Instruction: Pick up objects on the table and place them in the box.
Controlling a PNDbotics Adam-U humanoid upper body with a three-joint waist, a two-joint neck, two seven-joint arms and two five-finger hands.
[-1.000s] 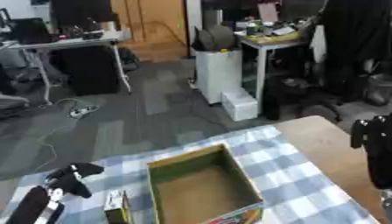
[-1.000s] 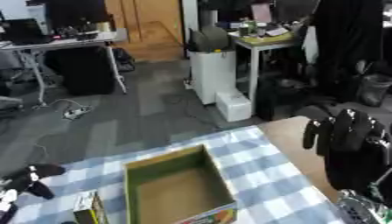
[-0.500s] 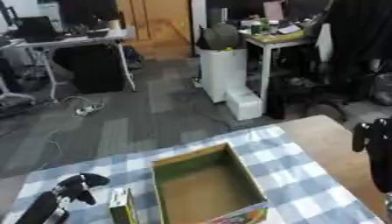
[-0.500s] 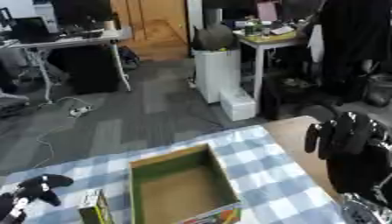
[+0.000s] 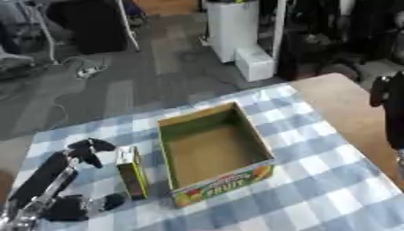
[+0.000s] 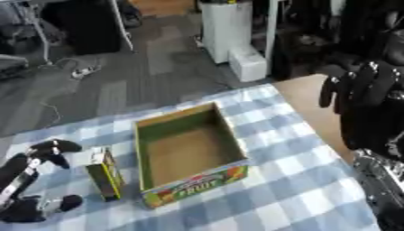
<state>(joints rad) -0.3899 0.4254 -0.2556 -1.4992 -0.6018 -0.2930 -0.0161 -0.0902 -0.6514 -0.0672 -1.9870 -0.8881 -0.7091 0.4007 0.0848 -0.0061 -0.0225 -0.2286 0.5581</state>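
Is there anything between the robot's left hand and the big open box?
Yes. A small green and yellow carton stands upright between the left hand and the box, close beside the box's left wall. The left eye view shows it.

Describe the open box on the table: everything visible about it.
The box is an open-topped cardboard carton, green on its inner walls, plain brown on its inside floor, and empty. Its near wall carries colourful fruit artwork and the word FRUIT. It sits flat on the blue-and-white checked tablecloth, turned slightly askew. A small green and yellow carton stands just beside its left wall; whether they touch is unclear. Neither hand touches it.
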